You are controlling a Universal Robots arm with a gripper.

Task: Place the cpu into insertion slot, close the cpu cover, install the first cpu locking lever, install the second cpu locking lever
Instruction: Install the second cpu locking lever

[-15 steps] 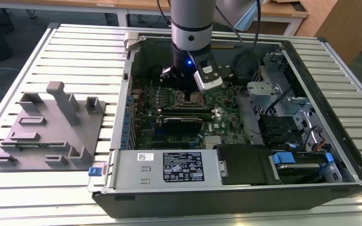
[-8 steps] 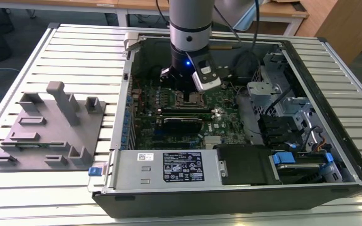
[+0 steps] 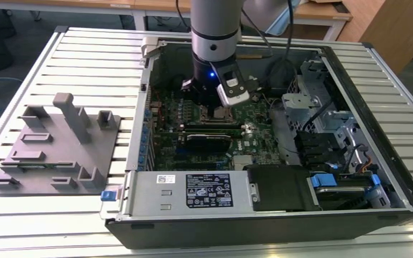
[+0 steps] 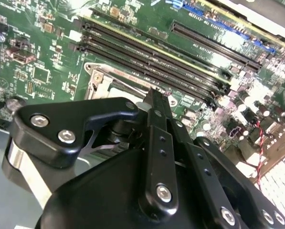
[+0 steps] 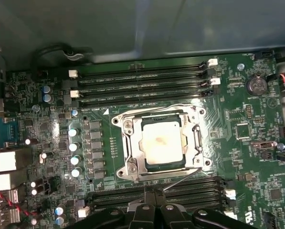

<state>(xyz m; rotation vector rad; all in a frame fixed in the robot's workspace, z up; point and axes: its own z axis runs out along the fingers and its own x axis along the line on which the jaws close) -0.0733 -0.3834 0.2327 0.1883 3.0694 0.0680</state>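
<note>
In the first wrist view the silvery cpu (image 5: 162, 143) lies flat in the insertion slot (image 5: 200, 139) at the middle of the green board. The cpu cover (image 5: 133, 143) lies down around it, the chip showing through its window. A thin wire locking lever (image 5: 183, 179) slants out from one socket corner, and its free end stops right beside my gripper (image 5: 154, 192). The black fingers are pressed together with nothing seen between them. In the second wrist view the gripper (image 4: 154, 95) hangs just over the socket's edge (image 4: 106, 78). In the exterior view the gripper (image 3: 217, 110) reaches down into the open computer case.
Long black memory slots (image 5: 142, 81) run along both sides of the socket, with a row of capacitors (image 5: 74, 145) beside it. The case walls (image 3: 350, 86), a power supply (image 3: 192, 191) and a drive cage (image 3: 314, 107) ring the board. A grey fixture plate (image 3: 56, 145) lies on the exterior view's left.
</note>
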